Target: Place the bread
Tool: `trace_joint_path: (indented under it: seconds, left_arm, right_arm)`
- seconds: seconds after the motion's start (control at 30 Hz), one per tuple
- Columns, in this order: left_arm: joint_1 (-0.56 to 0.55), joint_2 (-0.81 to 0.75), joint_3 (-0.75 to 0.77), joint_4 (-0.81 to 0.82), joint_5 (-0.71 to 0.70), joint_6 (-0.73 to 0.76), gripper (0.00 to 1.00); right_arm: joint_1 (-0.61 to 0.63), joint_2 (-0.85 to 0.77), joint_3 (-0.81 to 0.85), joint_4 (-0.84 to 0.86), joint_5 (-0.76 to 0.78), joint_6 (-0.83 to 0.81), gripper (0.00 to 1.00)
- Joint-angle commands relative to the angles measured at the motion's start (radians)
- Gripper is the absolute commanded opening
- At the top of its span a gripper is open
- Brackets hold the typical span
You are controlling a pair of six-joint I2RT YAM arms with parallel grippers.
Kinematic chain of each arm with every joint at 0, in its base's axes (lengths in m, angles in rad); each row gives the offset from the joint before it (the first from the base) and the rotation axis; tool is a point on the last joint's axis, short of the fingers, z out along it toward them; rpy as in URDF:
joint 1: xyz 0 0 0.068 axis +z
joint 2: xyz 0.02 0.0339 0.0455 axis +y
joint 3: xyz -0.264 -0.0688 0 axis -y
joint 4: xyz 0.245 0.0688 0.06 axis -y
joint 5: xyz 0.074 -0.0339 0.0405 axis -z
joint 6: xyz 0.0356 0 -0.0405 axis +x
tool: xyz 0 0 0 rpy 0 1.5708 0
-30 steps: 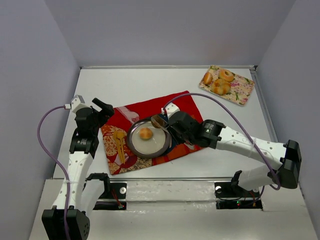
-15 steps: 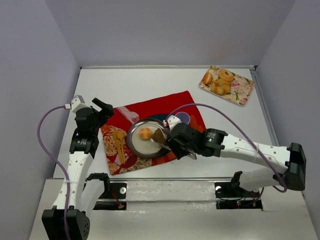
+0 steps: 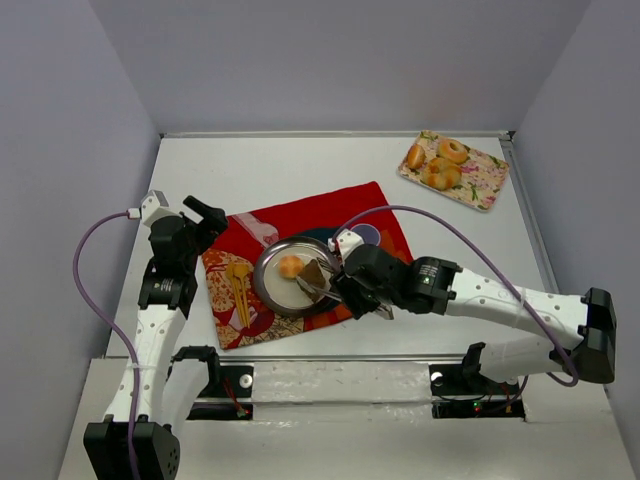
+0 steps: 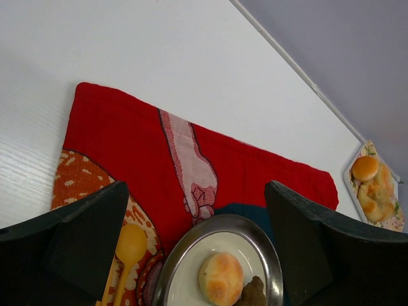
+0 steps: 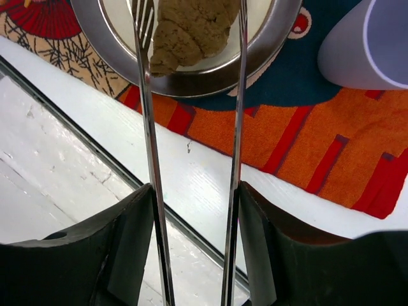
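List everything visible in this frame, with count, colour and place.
table: one, white, under everything
cloth: one, red patterned, table centre
plate: one, metal, on cloth
bun: one, golden, on plate
bread: one, brown, between open tongs on plate
tongs: one pair, metal, in right tool
utensils: two, yellow, on cloth
cup: one, lavender, on cloth
tray: one, floral, far right
pastries: several, golden, on tray
left tool: open, at cloth's left edge
right tool: part open on tongs
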Motion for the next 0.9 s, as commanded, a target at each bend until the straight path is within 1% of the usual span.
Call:
trace_joint_path:
  seconds: [0.0, 0.1, 0.17, 0.23, 0.27, 0.37, 0.4, 0.5, 0.53, 0.57, 0.63, 0.67, 0.7, 0.73, 0.8, 0.87]
  left_arm:
    - [0.002, -0.019, -0.015, 0.038, 0.005, 0.011, 0.99]
    - [0.002, -0.025, -0.015, 0.038, 0.007, 0.011, 0.99]
    - [0.002, -0.026, -0.016, 0.04, 0.008, 0.009, 0.99]
    - [0.002, -0.025, -0.015, 0.04, 0.008, 0.011, 0.99]
    - [0.003, -0.023, -0.015, 0.04, 0.01, 0.011, 0.99]
    - [0.002, -0.025, -0.015, 0.04, 0.008, 0.012, 0.99]
    - [0.003, -0.025, -0.015, 0.04, 0.008, 0.012, 0.99]
    - [0.002, -0.029, -0.015, 0.04, 0.008, 0.012, 0.99]
    - [0.002, -0.031, -0.015, 0.04, 0.008, 0.012, 0.99]
    - [0.002, -0.032, -0.015, 0.04, 0.008, 0.012, 0.99]
    - [0.002, -0.036, -0.015, 0.04, 0.008, 0.012, 0.99]
    - [0.002, -0.036, -0.015, 0.04, 0.008, 0.012, 0.99]
    - [0.002, -0.037, -0.015, 0.04, 0.007, 0.012, 0.99]
    - [0.002, -0.037, -0.015, 0.04, 0.005, 0.014, 0.99]
    - [0.002, -0.037, -0.015, 0.04, 0.007, 0.012, 0.99]
    - [0.002, -0.037, -0.015, 0.04, 0.007, 0.012, 0.99]
  right_arm:
    - [0.009, -0.05, 0.099, 0.062, 0.09, 0.035, 0.56]
    - [0.009, -0.056, 0.12, 0.087, 0.18, 0.05, 0.54]
    - [0.009, -0.064, 0.14, 0.146, 0.204, 0.041, 0.54]
    - [0.009, -0.064, 0.16, 0.171, 0.211, 0.029, 0.54]
    - [0.009, -0.064, 0.172, 0.179, 0.219, 0.021, 0.53]
    - [-0.002, -0.075, 0.206, 0.203, 0.308, 0.013, 0.49]
    - [-0.035, -0.079, 0.212, 0.209, 0.349, 0.015, 0.48]
    - [-0.15, -0.096, 0.228, 0.226, 0.33, -0.016, 0.45]
    - [-0.253, -0.095, 0.234, 0.229, 0.307, -0.016, 0.43]
    - [-0.304, -0.095, 0.237, 0.228, 0.294, -0.019, 0.41]
    - [-0.397, -0.096, 0.234, 0.229, 0.291, -0.011, 0.41]
    - [-0.486, -0.098, 0.231, 0.231, 0.276, -0.011, 0.41]
    - [-0.529, -0.105, 0.214, 0.229, 0.261, -0.008, 0.41]
    - [-0.613, -0.108, 0.203, 0.231, 0.238, -0.001, 0.42]
    - [-0.706, -0.118, 0.171, 0.231, 0.196, 0.012, 0.42]
    - [-0.796, -0.109, 0.11, 0.245, 0.1, 0.021, 0.42]
